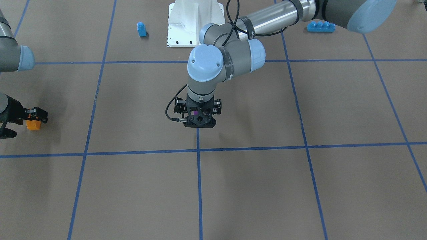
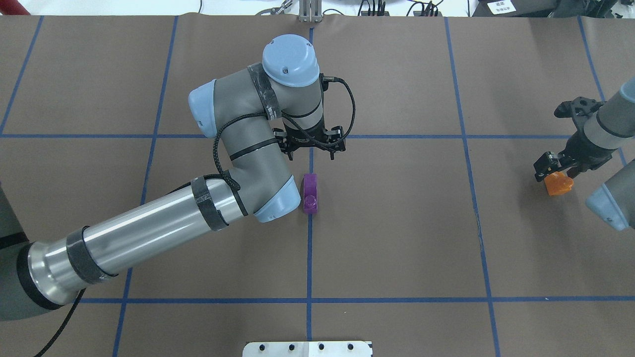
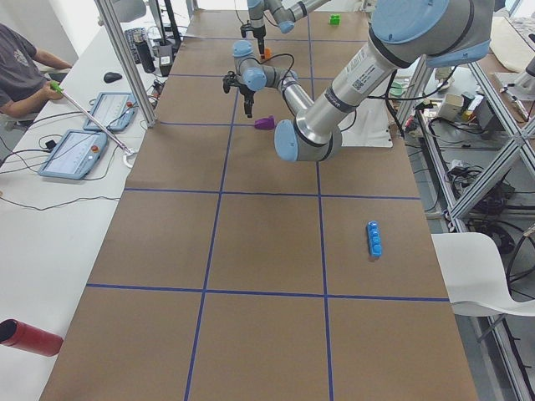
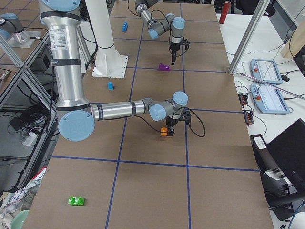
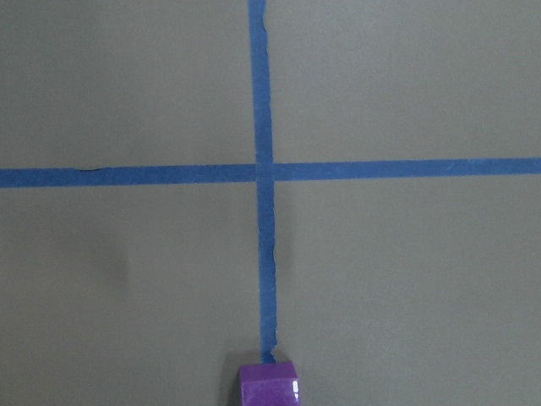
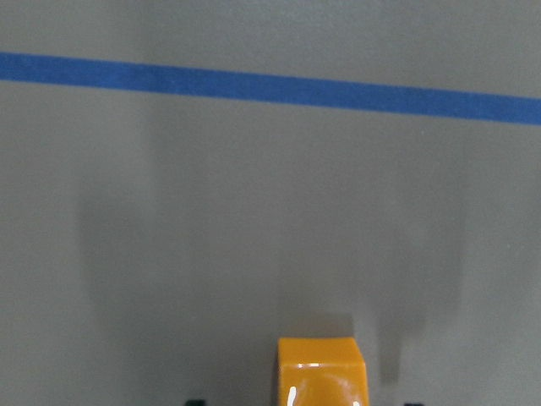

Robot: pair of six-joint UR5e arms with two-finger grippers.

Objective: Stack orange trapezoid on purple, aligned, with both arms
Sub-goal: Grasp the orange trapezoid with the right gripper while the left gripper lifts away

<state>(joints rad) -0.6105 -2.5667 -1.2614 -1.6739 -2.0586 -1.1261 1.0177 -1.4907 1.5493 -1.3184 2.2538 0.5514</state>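
Observation:
The purple block (image 2: pixel 311 193) lies on the table on a blue tape line near the middle, and it also shows at the bottom edge of the left wrist view (image 5: pixel 267 386). My left gripper (image 2: pixel 311 148) hangs above the table just beyond it, open and empty. The orange trapezoid (image 2: pixel 558 184) sits far to the right, and it also shows in the right wrist view (image 6: pixel 322 370). My right gripper (image 2: pixel 556 171) points down over it, open, with a finger on each side and apart from it. In the front view my right gripper (image 1: pixel 33 117) is at the left edge.
A small blue one-stud block (image 1: pixel 141 29) and a long blue brick (image 1: pixel 321 26) lie near the white base pedestal (image 1: pixel 195 23). A green block (image 4: pixel 76 201) lies at the near right end. A person and tablets (image 3: pixel 75 154) are at the far side.

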